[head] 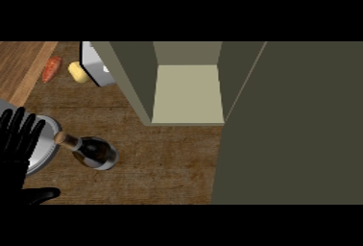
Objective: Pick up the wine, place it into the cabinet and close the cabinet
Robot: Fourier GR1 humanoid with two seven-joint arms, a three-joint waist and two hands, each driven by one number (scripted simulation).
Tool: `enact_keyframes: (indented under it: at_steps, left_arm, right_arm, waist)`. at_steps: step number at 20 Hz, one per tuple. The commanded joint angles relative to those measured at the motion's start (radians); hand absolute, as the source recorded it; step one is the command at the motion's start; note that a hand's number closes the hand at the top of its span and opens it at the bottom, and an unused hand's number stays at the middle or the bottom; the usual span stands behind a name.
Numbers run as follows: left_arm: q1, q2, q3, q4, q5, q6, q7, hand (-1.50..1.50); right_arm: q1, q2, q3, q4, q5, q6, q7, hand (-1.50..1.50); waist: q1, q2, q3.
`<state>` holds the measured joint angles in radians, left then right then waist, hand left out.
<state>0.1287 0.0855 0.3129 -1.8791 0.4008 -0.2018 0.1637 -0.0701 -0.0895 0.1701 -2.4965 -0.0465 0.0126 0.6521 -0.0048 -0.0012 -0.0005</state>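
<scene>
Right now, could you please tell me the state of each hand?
Left hand: open, fingers straight, resting at the view's left edge, holding nothing.
Right hand: not in view.

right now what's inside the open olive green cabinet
Inside the open olive green cabinet only its bare pale floor shows. The dark glass wine bottle stands outside on the counter. The open door hides whatever lies to the right.

- We see bare counter [170,163] between the wine bottle [92,151] and the cabinet [188,91] mouth.
- The open door [291,125] walls off our right.
- A plate [44,144] crowds the bottle's left.
</scene>
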Motion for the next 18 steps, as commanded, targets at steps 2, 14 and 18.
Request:
enact_keyframes:
  at_steps: [2, 14, 18]
  left_arm:
    - [-0.030, -0.017, -0.012, 0.149, -0.083, -0.021, -0.127, -1.50]
    - [-0.021, -0.003, -0.004, 0.326, -0.104, -0.103, -0.263, -1.50]
    - [-0.052, -0.053, -0.056, 0.291, -0.113, -0.058, -0.236, -1.50]
  right_arm:
    - [0.020, -0.010, -0.017, -0.142, -0.034, 0.002, 0.049, -1.50]
    - [-0.018, -0.039, -0.107, -0.127, -0.109, 0.016, 0.083, -1.50]
    - [-0.026, -0.009, -0.018, -0.118, -0.018, -0.008, 0.083, -1.50]
  waist:
    - [-0.002, 0.000, 0.000]
    - [0.002, 0.000, 0.000]
    - [0.003, -0.001, 0.001]
